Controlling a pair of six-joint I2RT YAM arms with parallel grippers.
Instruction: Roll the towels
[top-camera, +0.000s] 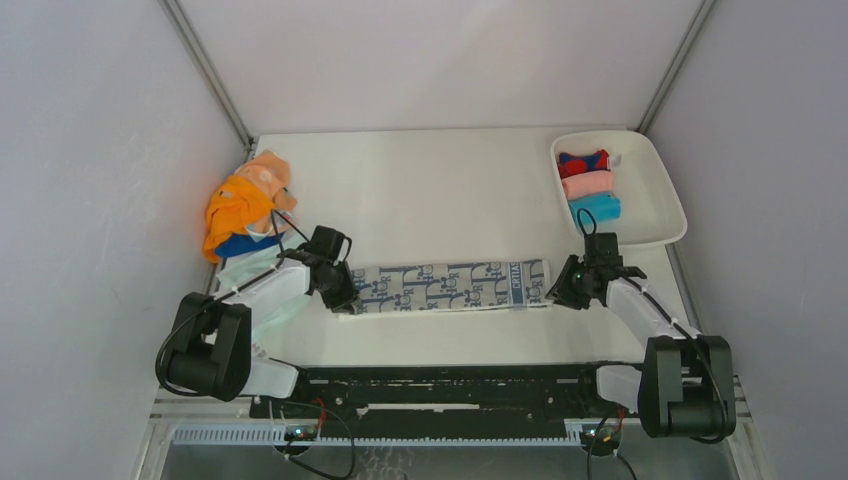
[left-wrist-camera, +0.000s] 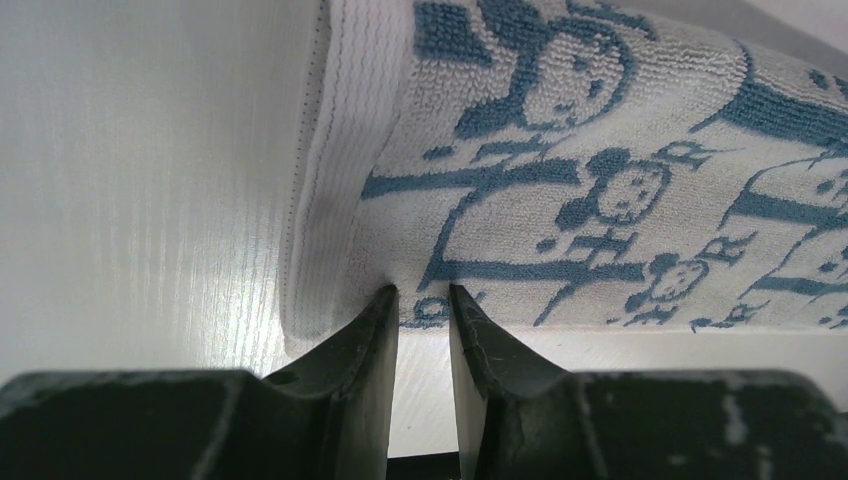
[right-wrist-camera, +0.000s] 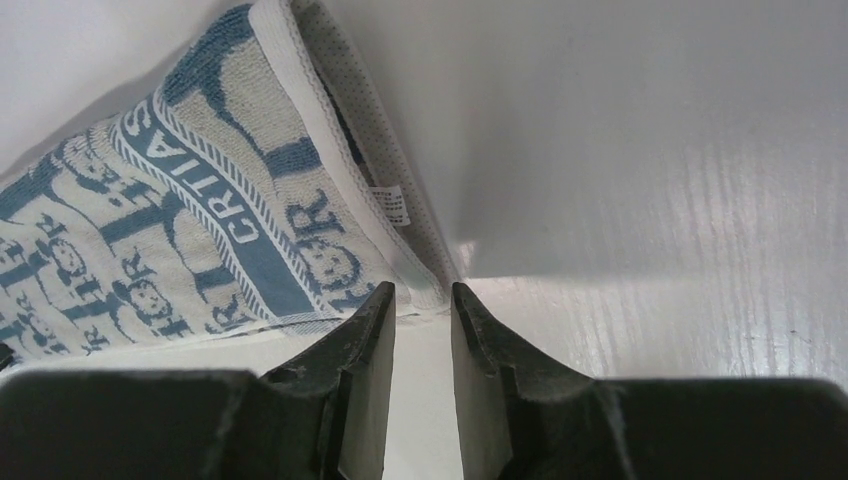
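Top external view has the printed towel (top-camera: 450, 287) lying as a long, flat strip across the near middle of the counter (top-camera: 440, 190), folded lengthwise, which I judge makes it narrow enough to roll from one end. The left end effector (top-camera: 340, 290) sits at its left end and the right end effector (top-camera: 562, 290) at its right, probably to keep the strip straight and square. In the left wrist view the fingers (left-wrist-camera: 370, 340) stand a narrow slot apart, tips touching the near hem by the corner, with cloth visible between them. The right wrist view shows the same slim gap at the opposite corner, near a small sewn label (right-wrist-camera: 390, 205). The cloth is looped terry, white with blue-grey figures and lettering, edged by a smooth woven band, and looks soft and limp. Three finished rolls (top-camera: 588, 185), red-and-blue, pink and bright blue, lie side by side in the white plastic tray (top-camera: 655, 190) at far right. A loose heap (top-camera: 235, 210) of unrolled towels, orange on top, lies at far left.
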